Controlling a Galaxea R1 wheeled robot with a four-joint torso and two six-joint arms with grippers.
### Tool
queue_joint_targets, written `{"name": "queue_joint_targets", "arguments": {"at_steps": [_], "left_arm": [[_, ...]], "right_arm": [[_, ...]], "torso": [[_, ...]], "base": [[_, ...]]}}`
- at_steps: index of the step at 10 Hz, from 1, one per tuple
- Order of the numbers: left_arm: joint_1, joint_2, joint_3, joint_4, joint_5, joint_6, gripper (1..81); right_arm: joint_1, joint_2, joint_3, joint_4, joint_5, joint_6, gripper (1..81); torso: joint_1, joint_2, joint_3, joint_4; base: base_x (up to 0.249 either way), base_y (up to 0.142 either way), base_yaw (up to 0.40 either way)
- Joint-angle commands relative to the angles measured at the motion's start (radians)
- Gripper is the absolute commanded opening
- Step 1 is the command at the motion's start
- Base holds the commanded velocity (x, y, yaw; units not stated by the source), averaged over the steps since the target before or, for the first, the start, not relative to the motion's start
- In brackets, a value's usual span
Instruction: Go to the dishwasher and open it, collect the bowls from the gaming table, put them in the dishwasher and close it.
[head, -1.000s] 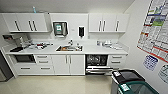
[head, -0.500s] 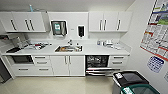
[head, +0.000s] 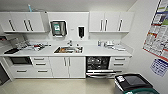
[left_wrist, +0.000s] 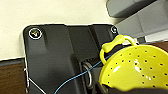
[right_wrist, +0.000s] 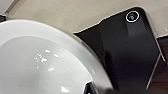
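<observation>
Dishwasher ahead and right of centre, under the far counter, well apart from the robot across bare floor. Stands open: door folded down flat toward the near side, dark racks showing in the cavity behind it. Long axis of the open door runs left to right, parallel to the counter edge, so calls for a square approach from the near side, judged from here. Yellow perforated bowl with a loop handle looms close by the left wrist, hollow side up to the camera; white bowl looms just as close by the right wrist. Cannot tell how far either the left claw or the right claw is open, nor whether it really grips its bowl, though each bowl looks carried. Right arm probably the nearer to the dishwasher, given its place right of centre. In the way: a dark-lidded bin at the near right, just beside the line to the door, and the right wall with its posters crowding that side. Left of the dishwasher, white cabinet doors, then drawers and a dark built-in oven; sink set in the counter above, well left of the open door.
</observation>
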Motion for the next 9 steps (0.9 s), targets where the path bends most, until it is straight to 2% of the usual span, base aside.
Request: {"name": "queue_joint_targets", "arguments": {"at_steps": [1,6,8,9], "left_arm": [[-0.046,-0.018,0.007,-0.001,0.02,-0.001,1.0],[-0.046,-0.023,0.007,-0.001,0.011,-0.002,1.0],[-0.046,-0.055,0.007,-0.001,-0.058,-0.005,1.0],[-0.046,-0.07,0.007,-0.001,-0.067,-0.008,1.0]], "right_arm": [[0.046,-0.014,0.033,-0.019,-0.005,-0.001,1.0],[0.049,-0.019,0.028,-0.019,-0.004,-0.001,1.0],[0.056,-0.06,0.042,-0.019,-0.004,0.005,1.0],[0.058,-0.083,0.057,-0.019,-0.004,0.005,1.0]], "torso": [[0.0,0.0,0.0,0.0],[0.0,0.0,0.0,0.0],[0.0,0.0,0.0,0.0],[0.0,0.0,0.0,0.0]], "base": [[0.14,0.0,0.0],[0.15,0.0,0.0],[0.154,0.0,0.0],[0.154,0.0,0.0]]}}
